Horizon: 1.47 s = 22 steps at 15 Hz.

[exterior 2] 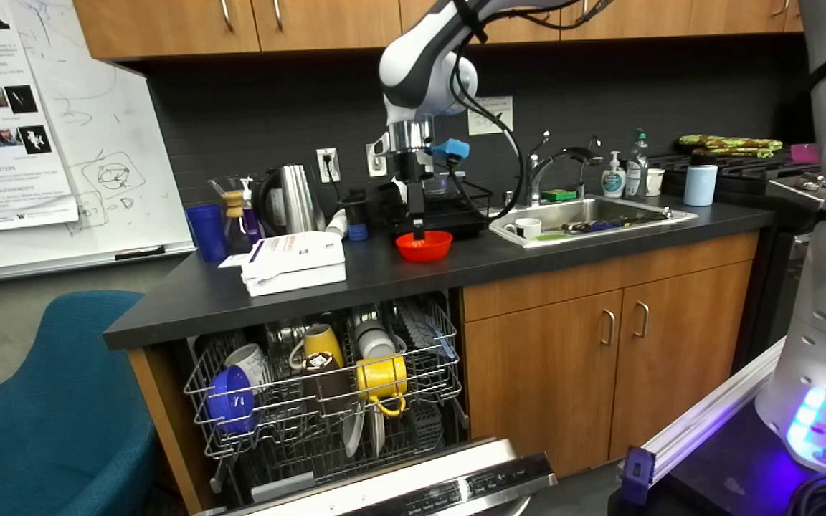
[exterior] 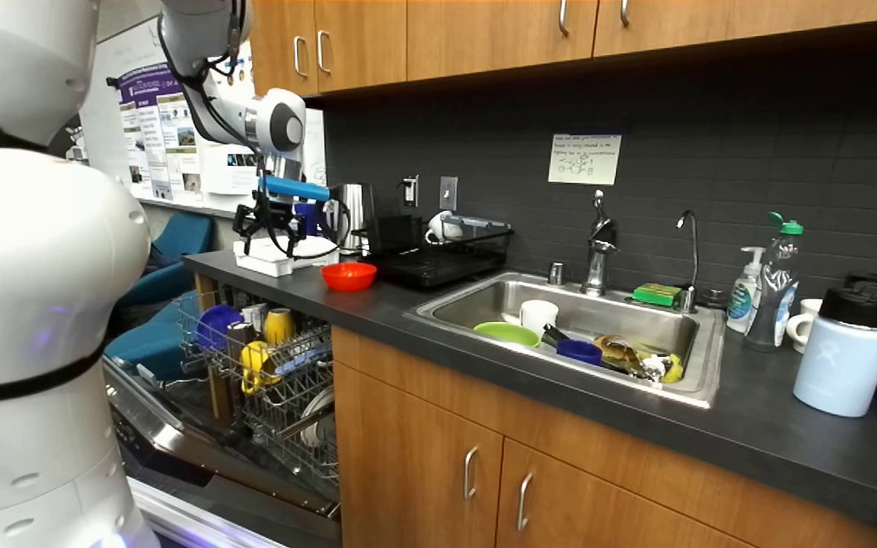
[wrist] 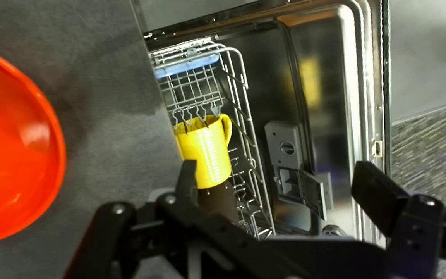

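My gripper [wrist: 276,174] is open, its two black fingers wide apart and nothing between them. An exterior view has the gripper [exterior: 269,245] pointing down above the far end of the counter. A red bowl [exterior: 349,276] rests on the dark counter; in the wrist view the bowl [wrist: 14,155] lies left of the jaws, partly cut off. From another angle the gripper [exterior 2: 419,231] overlaps the bowl [exterior 2: 424,247], though contact is not visible. Below the jaws, a yellow mug [wrist: 207,155] lies in the pulled-out dishwasher rack [wrist: 262,179], beside the left finger's outline.
The dishwasher door [exterior 2: 442,494] hangs down. A blue bowl [exterior 2: 231,401] and several cups sit in the rack. White boxes [exterior 2: 295,269], a kettle [exterior 2: 300,201] and a black drying rack [exterior: 438,262] stand on the counter. The sink [exterior: 709,365] holds dishes. Cabinets [exterior: 484,38] overhang the counter.
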### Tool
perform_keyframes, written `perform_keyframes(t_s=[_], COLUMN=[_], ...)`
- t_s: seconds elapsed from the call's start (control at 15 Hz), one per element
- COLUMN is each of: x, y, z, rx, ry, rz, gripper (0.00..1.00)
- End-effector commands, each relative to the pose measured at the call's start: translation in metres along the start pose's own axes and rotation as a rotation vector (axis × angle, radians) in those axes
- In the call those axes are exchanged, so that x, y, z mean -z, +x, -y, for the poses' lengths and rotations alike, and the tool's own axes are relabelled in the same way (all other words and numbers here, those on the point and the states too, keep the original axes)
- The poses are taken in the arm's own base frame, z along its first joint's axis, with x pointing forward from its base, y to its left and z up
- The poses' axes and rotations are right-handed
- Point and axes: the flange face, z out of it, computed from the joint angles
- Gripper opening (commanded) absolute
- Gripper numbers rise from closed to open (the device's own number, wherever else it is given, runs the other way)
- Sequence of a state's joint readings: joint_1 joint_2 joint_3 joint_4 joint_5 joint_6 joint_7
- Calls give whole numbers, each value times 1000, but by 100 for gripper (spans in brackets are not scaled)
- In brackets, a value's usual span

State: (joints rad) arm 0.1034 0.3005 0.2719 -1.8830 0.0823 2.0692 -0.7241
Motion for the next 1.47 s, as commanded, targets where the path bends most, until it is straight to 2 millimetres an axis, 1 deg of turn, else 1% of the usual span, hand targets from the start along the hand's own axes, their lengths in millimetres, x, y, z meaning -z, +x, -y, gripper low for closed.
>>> perform_keyframes(t_s=[0.0,0.2,0.33,0.6,0.87,1.13,1.4], x=[-4,-11,-10,-1,5,2,-3], y=[-20,-25,-25,-22,-19,-17,-16], z=[6,5,7,14,14,7,-1], rx=[101,138,147,162,167,164,100], ry=[-28,-66,-86,-152,-228,-299,-357], rz=[-1,-8,-22,-66,-107,-121,-111], gripper=[100,100,100,100,100,100,100])
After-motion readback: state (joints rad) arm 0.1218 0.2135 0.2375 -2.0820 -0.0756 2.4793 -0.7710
